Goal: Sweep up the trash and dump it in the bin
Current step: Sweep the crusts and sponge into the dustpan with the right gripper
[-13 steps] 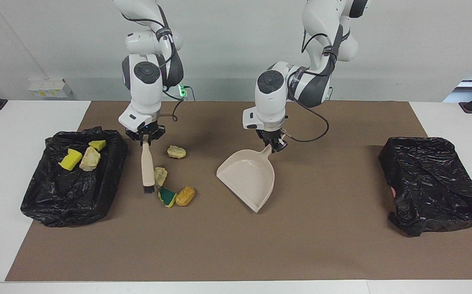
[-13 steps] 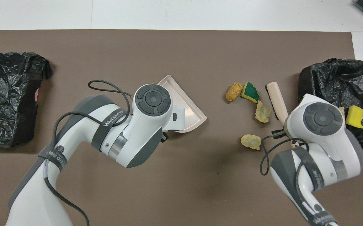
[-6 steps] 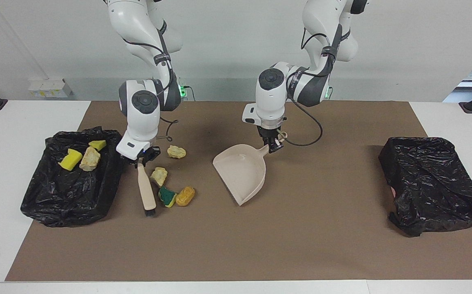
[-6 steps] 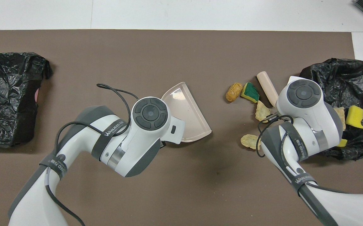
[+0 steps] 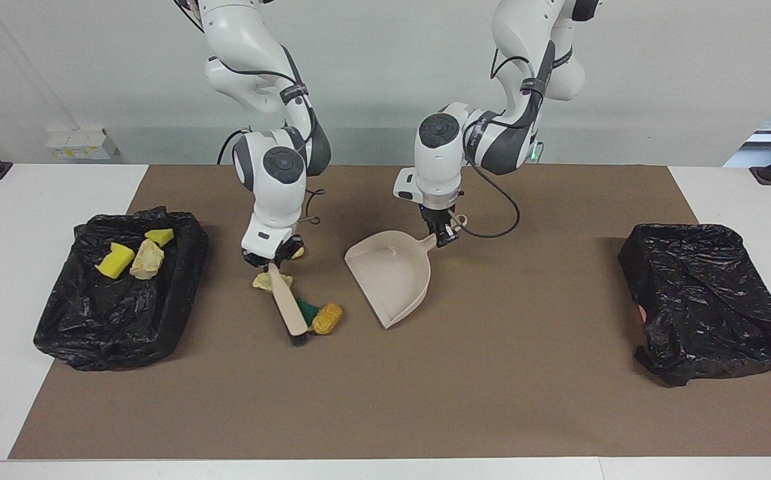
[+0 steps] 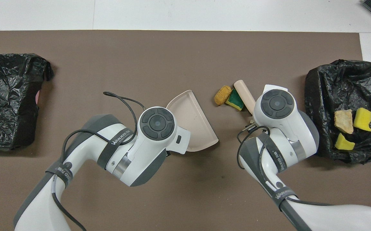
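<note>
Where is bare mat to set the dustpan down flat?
Free: the wide stretch between the dustpan and the closed black bag, and the mat's whole edge strip farthest from the robots. Crowded: between dustpan and open bag, where brush and scraps lie.

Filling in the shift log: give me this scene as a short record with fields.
left gripper: shut on the dustpan handle, pan mouth turned toward the loose scraps
right gripper: shut on the brush, bristle end down at the scraps
loose trash on mat: orange lump, green sponge wedge, cream lump, one more partly hidden by the right gripper
bin at right arm's end: holds three scraps
bin at left arm's end: contents not visible
</note>
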